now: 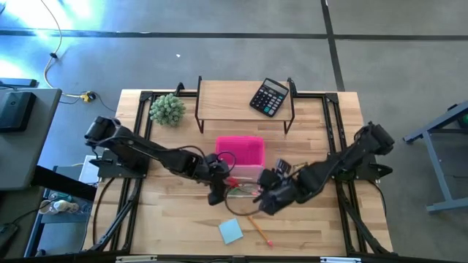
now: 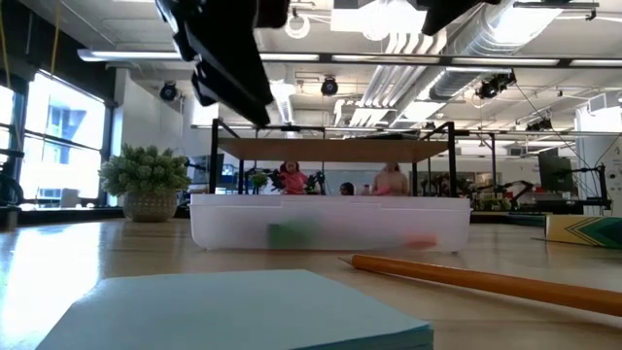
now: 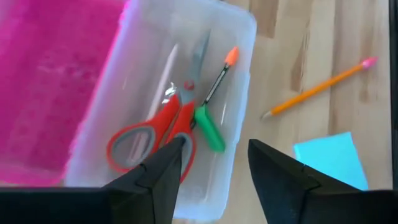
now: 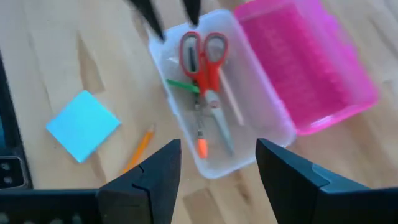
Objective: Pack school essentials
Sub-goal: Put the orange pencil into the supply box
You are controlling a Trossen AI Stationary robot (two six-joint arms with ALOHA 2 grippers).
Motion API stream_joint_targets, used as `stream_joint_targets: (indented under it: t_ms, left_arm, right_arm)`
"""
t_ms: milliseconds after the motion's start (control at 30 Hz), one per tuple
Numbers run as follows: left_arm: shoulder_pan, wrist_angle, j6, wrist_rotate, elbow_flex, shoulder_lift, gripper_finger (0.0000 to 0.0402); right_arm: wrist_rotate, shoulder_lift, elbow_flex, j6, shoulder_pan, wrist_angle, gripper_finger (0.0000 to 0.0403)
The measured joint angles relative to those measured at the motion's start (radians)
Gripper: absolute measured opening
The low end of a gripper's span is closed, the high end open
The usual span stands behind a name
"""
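My left hand (image 3: 211, 171) hangs part-open and empty over the clear box (image 3: 239, 93). Just beyond its fingertips, inside that box, lie the red-handled scissors (image 3: 158, 127) and a green piece (image 3: 209, 129). My right hand (image 4: 214, 171) hovers part-open, holding nothing, above the box's other end. On the desk (image 1: 322, 219) beside both hands rest the orange pencil (image 3: 317, 90) and blue note pad (image 3: 329, 158).

Red-handled scissors (image 3: 158, 127) lie flat in the clear box (image 3: 239, 93) at frame centre, blades closed, beside a green marker (image 3: 209, 127) and an orange-tipped pen (image 3: 221, 73). Orange pencil (image 3: 317, 89) lies on the wood, lower centre. Light-blue note pad (image 1: 231, 231) lies flat beside it.
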Motion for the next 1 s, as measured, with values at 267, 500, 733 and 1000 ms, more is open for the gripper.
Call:
stream_joint_targets:
  t_ms: [267,500,733,1000]
  left_arm:
    - [-0.06,-0.122,-0.019,-0.147,0.0,-0.124,0.0161]
    - [-0.183,-0.191,-0.165,-0.299,-0.014,-0.143,0.0162]
    - [-0.269,-0.189,-0.362,-0.318,-0.093,-0.141,0.0157]
    - [-0.313,-0.151,-0.473,-0.321,-0.135,-0.141,0.0157]
  right_arm:
    - [0.015,0.11,0.0,0.134,0.069,0.068,0.0197]
    - [-0.011,0.196,0.0,0.216,0.107,0.1,0.0197]
    - [-0.052,0.276,0.0,0.25,0.14,0.165,0.0197]
    - [-0.083,0.343,0.0,0.288,0.155,0.242,0.0197]
